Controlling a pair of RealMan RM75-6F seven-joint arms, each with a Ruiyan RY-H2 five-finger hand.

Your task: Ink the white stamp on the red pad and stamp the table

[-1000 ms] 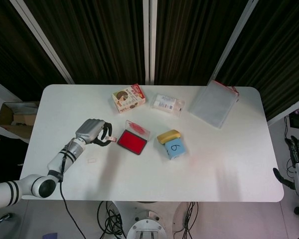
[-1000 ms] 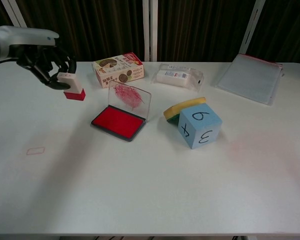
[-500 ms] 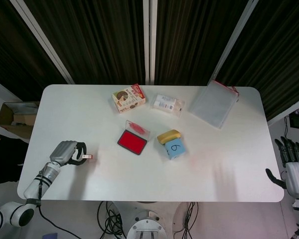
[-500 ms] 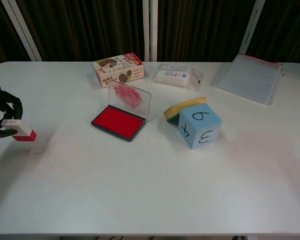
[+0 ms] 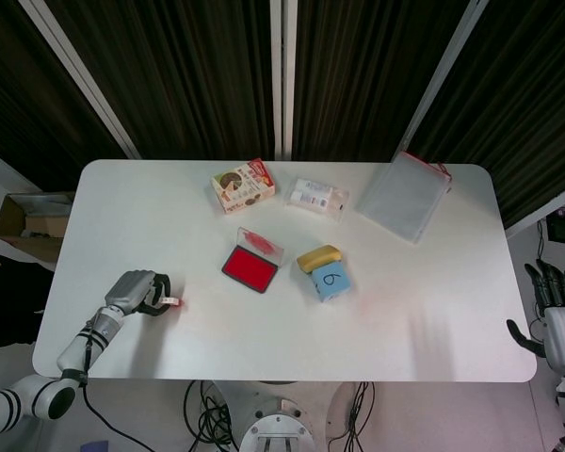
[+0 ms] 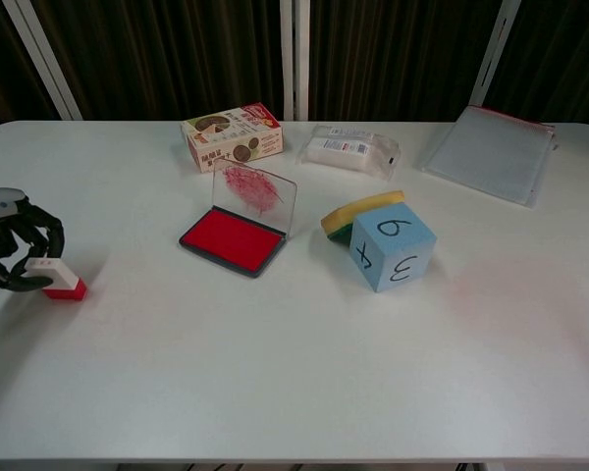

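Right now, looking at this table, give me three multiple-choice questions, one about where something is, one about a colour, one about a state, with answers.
1. Where is the white stamp with the red base?
A. On the ink pad
B. At the table's left side, in the left hand
C. Beside the clear plastic folder

2. What colour is the numbered foam cube?
A. Light blue
B. Green
C. Red

3. How is the red ink pad?
A. Lid shut
B. Upside down
C. Lid open and upright

Answers: 1 B, the fingers pinch it there, base at the tabletop. 2 A, its faces are blue with black digits. 3 C, the clear, ink-smeared lid stands up behind the pad.
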